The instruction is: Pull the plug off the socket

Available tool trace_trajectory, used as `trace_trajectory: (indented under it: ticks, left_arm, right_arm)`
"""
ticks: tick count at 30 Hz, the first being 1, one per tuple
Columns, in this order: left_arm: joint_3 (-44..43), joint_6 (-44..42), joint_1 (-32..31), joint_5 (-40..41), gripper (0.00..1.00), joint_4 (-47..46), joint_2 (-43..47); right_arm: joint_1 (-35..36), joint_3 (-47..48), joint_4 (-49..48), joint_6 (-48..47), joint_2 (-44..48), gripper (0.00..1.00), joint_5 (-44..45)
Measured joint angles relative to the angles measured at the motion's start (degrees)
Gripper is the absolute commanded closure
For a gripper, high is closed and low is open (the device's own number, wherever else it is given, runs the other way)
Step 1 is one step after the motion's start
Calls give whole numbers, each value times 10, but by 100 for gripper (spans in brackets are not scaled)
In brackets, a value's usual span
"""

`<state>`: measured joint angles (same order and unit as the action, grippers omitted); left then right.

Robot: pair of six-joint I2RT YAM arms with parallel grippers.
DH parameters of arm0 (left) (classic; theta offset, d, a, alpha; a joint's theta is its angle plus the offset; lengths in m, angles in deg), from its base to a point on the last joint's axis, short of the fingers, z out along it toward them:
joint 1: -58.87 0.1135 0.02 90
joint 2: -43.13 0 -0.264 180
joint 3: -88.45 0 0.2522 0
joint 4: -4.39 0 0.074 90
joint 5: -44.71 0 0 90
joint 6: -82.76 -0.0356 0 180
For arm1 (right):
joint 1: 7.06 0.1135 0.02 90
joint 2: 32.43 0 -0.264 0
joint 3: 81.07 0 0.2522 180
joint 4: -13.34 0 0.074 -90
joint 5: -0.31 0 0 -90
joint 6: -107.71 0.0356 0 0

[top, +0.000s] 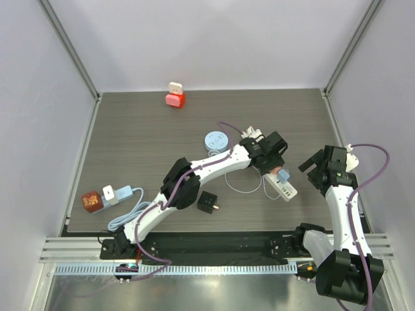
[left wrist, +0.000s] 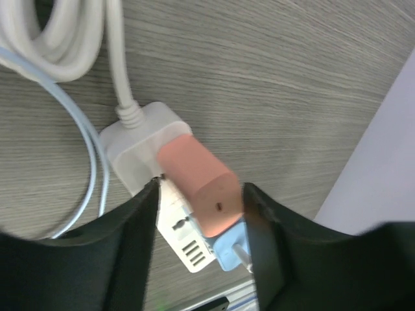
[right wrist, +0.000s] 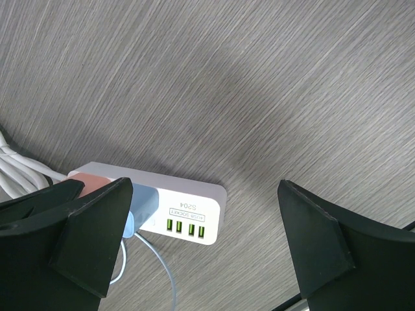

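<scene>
A white power strip (top: 283,187) lies right of the table's centre, with a pink plug (top: 283,175) and a blue plug (top: 286,173) in it. In the left wrist view the pink plug (left wrist: 198,181) sits on the strip (left wrist: 178,236), and the blue plug (left wrist: 230,249) is just beyond it. My left gripper (left wrist: 201,220) straddles the pink plug, above the strip. One finger (left wrist: 139,240) is over the strip and the other sits against the pink plug. My right gripper (right wrist: 204,194) is wide open and empty, above and right of the strip's USB end (right wrist: 185,223).
The strip's white coiled cable (top: 251,135) and a thin blue cord (top: 243,184) lie near it. A round blue disc (top: 215,140), a black cube (top: 207,203), a red-and-white adapter (top: 175,96) and a second strip with an orange block (top: 92,201) are also on the table.
</scene>
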<state>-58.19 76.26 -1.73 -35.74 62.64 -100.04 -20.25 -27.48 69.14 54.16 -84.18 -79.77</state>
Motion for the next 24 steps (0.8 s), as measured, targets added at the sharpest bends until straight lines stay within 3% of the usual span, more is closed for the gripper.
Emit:
trace_trajectory:
  ticks: [11, 17, 20, 24]
  left_arm:
    - [19, -24, 0, -12, 73, -50, 7]
    - [141, -84, 0, -18, 86, -136, 71]
    - [210, -130, 0, -23, 99, -188, 109]
    - [292, -188, 8, -51, 100, -264, 151]
  right_arm:
    - [8, 0, -6, -9, 0, 0, -20]
    - [11, 0, -15, -28, -3, 0, -71]
    - [13, 0, -17, -36, -8, 0, -104]
    - [20, 0, -17, -40, -7, 1, -135]
